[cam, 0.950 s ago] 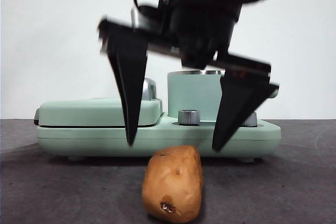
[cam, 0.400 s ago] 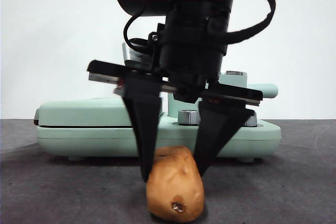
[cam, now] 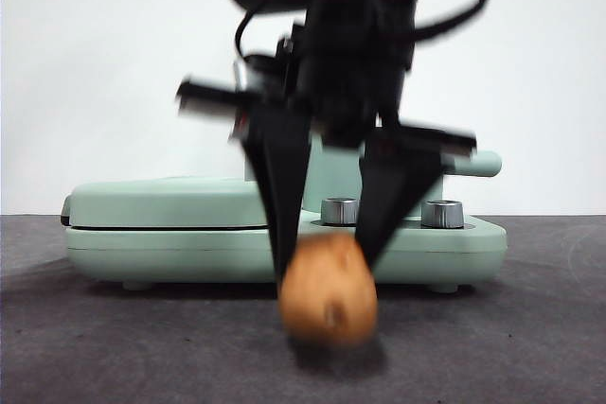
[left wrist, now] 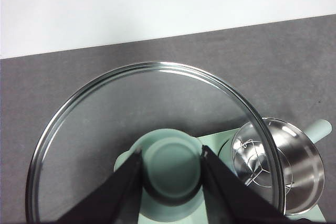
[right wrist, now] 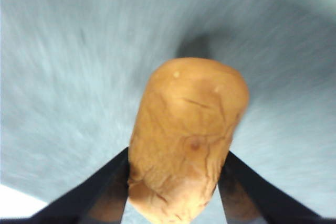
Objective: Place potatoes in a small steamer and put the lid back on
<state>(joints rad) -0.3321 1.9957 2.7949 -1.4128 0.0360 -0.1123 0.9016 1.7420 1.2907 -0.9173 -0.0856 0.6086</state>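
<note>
The potato (cam: 329,292) hangs clear of the dark table (cam: 114,347), its shadow beneath it, clamped on both flanks by the jaws of the right gripper (cam: 327,267); the front view is motion-blurred. The right wrist view confirms the jaws closed on the potato's sides. Behind it stands the mint-green griddle base (cam: 189,234), with the small steamer (left wrist: 281,163) at its far end, uncovered, a wire rack visible inside. The left gripper (left wrist: 170,169) grips the green knob of the glass lid (left wrist: 94,129), held aloft beside the steamer.
</note>
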